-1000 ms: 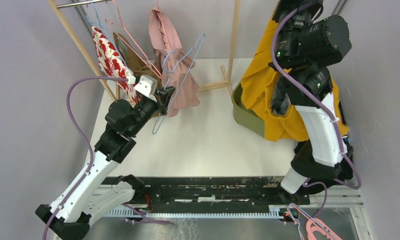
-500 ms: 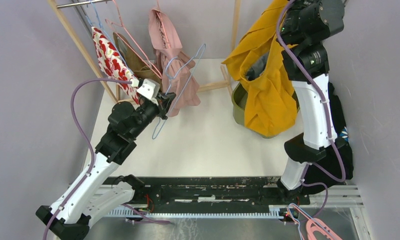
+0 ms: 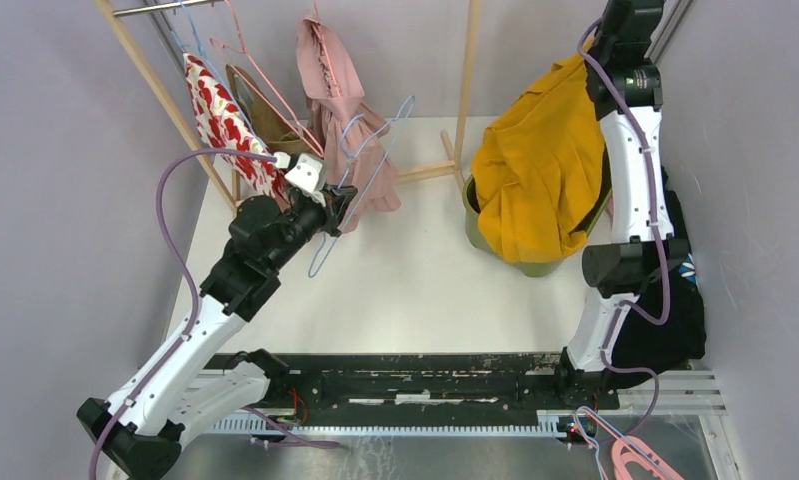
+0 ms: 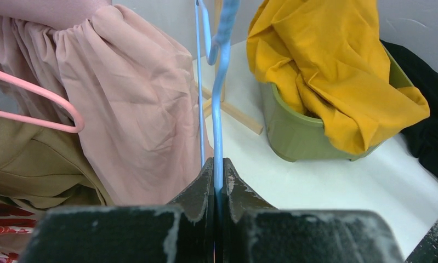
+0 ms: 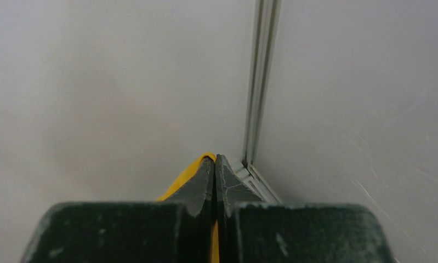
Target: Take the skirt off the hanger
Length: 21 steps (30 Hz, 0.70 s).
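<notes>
Only a sliver of the yellow skirt (image 5: 201,160) shows between the pressed-together fingers of the right gripper (image 5: 214,164) in the right wrist view, and the rest lies behind them. In the top view that gripper's tips run out past the upper edge. There the skirt drapes over the green bin (image 3: 487,240), hiding much of its rim and most of its inside, and the blue hanger (image 4: 217,109) leaves the left wrist view at the top, its hook cut off.

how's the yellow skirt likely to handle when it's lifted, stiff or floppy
Probably floppy: the yellow skirt hangs in loose folds from the right end effector and slumps over the green bin. Likely light, since a thin pinch of cloth carries it. It may drag on the bin rim.
</notes>
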Each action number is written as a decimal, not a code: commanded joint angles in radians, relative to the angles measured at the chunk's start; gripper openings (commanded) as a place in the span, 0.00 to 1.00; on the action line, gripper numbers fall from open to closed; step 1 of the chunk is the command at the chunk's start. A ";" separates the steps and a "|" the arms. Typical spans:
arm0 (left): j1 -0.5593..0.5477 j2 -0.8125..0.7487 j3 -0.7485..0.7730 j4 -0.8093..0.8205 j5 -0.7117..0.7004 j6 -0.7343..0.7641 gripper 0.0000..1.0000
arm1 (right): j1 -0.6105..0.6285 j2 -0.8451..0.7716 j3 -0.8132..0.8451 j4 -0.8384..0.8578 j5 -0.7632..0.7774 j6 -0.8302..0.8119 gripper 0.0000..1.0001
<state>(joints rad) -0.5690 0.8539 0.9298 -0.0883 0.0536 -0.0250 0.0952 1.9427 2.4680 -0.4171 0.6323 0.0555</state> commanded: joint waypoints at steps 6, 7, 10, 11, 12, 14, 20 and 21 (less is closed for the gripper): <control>-0.002 0.031 0.027 0.062 -0.020 -0.024 0.03 | -0.043 -0.220 -0.496 -0.038 -0.214 0.224 0.01; -0.002 0.032 0.029 0.063 -0.018 -0.024 0.03 | -0.038 -0.267 -0.576 -0.034 -0.235 0.242 0.01; -0.002 0.041 0.025 0.058 -0.009 -0.021 0.03 | -0.010 -0.391 -0.757 -0.072 -0.295 0.296 0.01; -0.002 0.044 0.026 0.054 -0.006 -0.020 0.03 | 0.002 -0.432 -0.803 -0.095 -0.308 0.314 0.01; -0.002 0.046 0.029 0.053 -0.003 -0.020 0.03 | 0.014 -0.474 -0.848 -0.114 -0.321 0.330 0.01; -0.002 0.052 0.033 0.052 -0.004 -0.017 0.03 | 0.036 -0.559 -0.967 -0.136 -0.327 0.373 0.01; -0.002 0.099 0.086 0.060 -0.003 -0.011 0.03 | 0.039 -0.653 -1.209 -0.154 -0.392 0.501 0.01; -0.002 0.110 0.098 0.061 -0.006 -0.012 0.03 | 0.040 -0.641 -1.236 -0.145 -0.423 0.529 0.01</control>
<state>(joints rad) -0.5690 0.9394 0.9443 -0.0883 0.0532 -0.0250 0.1368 1.2774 1.3247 -0.5877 0.2943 0.4561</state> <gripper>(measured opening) 0.062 0.015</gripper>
